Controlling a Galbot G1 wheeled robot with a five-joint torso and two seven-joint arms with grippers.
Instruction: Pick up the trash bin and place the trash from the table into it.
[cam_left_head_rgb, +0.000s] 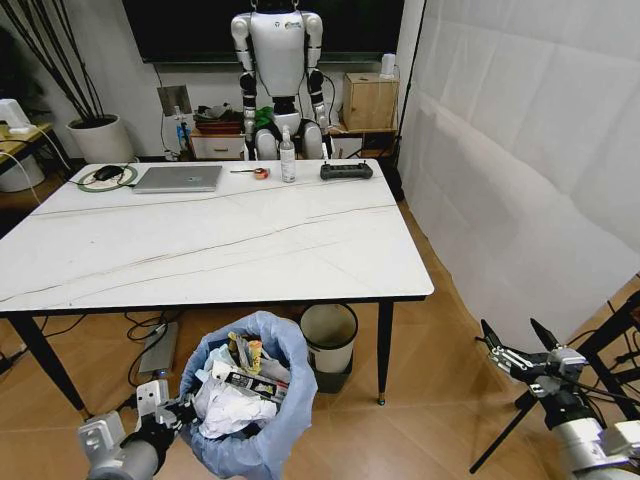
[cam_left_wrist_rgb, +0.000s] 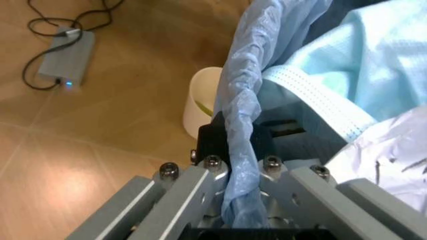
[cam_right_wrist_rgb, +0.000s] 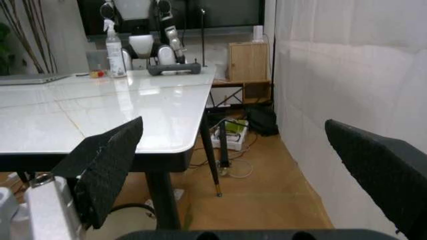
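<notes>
Blue-bagged trash bin (cam_left_head_rgb: 262, 400) in left pincer (cam_left_head_rgb: 172, 410)

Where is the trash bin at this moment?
In the head view the trash bin sits low and left of centre, before the table's near edge, full of trash, its bag rim clamped by the left gripper.

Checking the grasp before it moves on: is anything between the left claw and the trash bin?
Nothing visible is. The left claw is shut on the rim of the trash bin, the blue bag pinched between its fingers. The right claw hangs open, to the right of the table.
</notes>
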